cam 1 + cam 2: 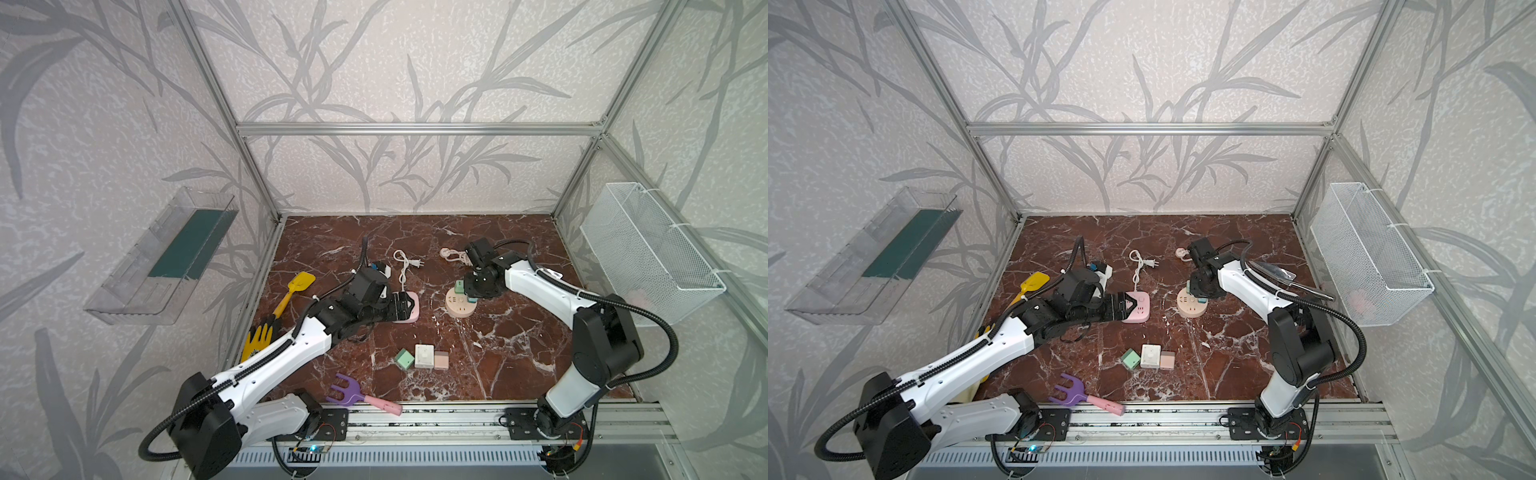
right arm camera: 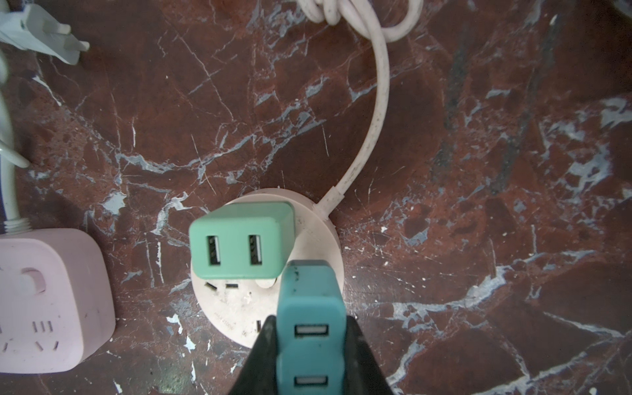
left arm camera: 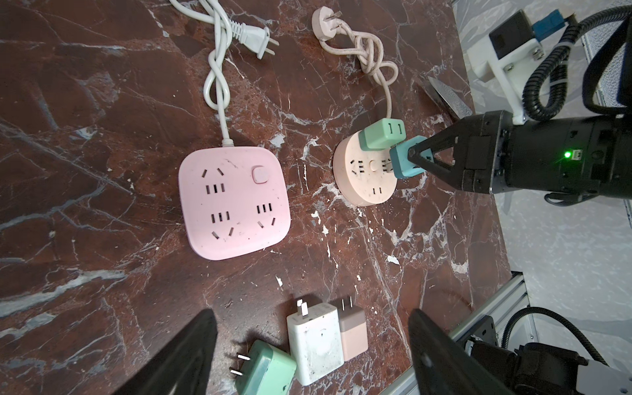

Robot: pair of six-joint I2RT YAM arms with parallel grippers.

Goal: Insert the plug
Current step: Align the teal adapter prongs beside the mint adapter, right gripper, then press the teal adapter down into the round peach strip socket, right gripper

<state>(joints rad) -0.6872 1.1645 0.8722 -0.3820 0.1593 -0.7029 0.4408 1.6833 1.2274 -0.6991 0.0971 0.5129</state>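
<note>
The plug (image 3: 398,163), a teal one, is hanging at the round strip (image 3: 362,186) on the right half of the table (image 1: 519,353).

At the far left we are seeing a yellow shovel (image 1: 297,286) and a yellow glove (image 1: 257,336) lying at the table's edge. Next to them, the left gripper (image 1: 402,306) is hovering at the left side of the pink strip (image 3: 234,201). Its fingers are standing wide apart and are holding nothing. We cannot tell if it is touching the strip. The strip's white cord (image 3: 219,85) is running toward the back wall.

Near the front rail a purple rake (image 1: 353,392) is lying, and to the right of it three chargers (image 3: 314,342) are lying side by side.

Further right, a green plug (image 2: 239,239) is standing upright in the round strip. Just beside it, the right gripper (image 2: 310,328) is clamping the teal plug by its two sides. The plug's prongs are showing at the strip's face. We cannot tell if they are entering the slots.

On the right wall a white basket (image 1: 648,249) is hanging.
</note>
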